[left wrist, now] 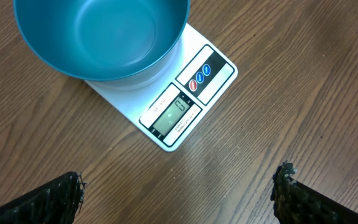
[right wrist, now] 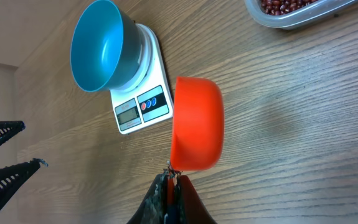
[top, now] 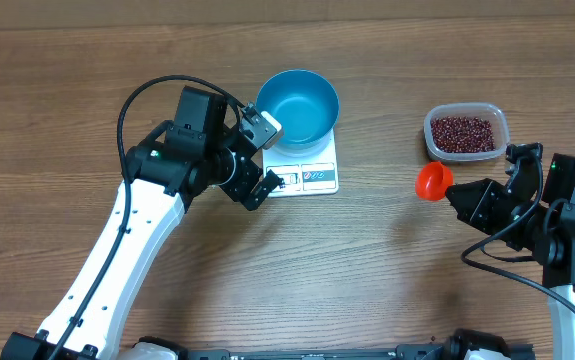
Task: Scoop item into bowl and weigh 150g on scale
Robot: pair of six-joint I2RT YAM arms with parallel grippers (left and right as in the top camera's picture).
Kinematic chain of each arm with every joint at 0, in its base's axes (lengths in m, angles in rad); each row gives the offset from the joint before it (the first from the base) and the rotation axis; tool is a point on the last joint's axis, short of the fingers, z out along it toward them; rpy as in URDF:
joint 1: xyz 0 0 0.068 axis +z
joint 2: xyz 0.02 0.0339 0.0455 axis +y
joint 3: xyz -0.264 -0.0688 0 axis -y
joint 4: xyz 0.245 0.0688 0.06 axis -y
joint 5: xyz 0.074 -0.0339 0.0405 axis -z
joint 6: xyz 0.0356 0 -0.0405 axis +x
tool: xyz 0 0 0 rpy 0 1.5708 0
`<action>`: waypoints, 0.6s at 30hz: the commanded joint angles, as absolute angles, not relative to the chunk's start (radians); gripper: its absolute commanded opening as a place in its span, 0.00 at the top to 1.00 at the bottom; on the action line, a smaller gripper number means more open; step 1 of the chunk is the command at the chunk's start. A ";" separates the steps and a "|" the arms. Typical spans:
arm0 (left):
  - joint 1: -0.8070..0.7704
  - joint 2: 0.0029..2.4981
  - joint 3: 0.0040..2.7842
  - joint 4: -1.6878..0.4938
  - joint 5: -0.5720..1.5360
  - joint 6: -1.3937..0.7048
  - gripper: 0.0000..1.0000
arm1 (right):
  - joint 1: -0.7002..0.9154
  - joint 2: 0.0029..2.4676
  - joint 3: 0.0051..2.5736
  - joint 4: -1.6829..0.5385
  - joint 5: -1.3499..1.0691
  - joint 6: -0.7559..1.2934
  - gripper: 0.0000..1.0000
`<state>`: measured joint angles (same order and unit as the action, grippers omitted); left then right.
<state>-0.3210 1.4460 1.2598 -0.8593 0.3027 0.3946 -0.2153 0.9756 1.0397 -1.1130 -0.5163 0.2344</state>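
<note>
Right wrist view cropped the tub of beans; right gripper clenched an orange scoop, left gripper gaped empty near the scale.

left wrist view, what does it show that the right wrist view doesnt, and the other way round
Only the left wrist view: the scale's display close enough to read, apparently showing 0.

Only the right wrist view: the orange scoop held in the shut right pincer, and the clear tub of beans at the top edge.

Both: the blue bowl, empty, on the white scale, the wooden table, and, it seems, the open left pincer.
</note>
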 commanded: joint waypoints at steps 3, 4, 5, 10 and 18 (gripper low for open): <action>-0.326 1.451 1.256 -0.844 0.297 0.389 0.01 | -0.219 0.973 1.066 -1.108 -0.513 0.227 0.96; -0.326 1.451 1.256 -0.843 0.296 0.389 0.01 | -0.219 0.973 1.066 -1.109 -0.513 0.227 0.96; -0.326 1.451 1.256 -0.841 0.296 0.389 0.01 | -0.219 0.973 1.066 -1.109 -0.512 0.227 0.96; -0.326 1.451 1.250 -0.825 0.296 0.405 0.00 | -0.219 0.973 1.066 -1.109 -0.513 0.227 0.96; -0.326 1.451 1.245 -0.805 0.287 0.403 0.00 | -0.219 0.973 1.066 -1.110 -0.513 0.228 0.96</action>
<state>-0.3210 1.4460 1.2514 -0.8135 0.3019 0.3950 -0.2153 0.9756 1.0397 -1.1137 -0.5163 0.2348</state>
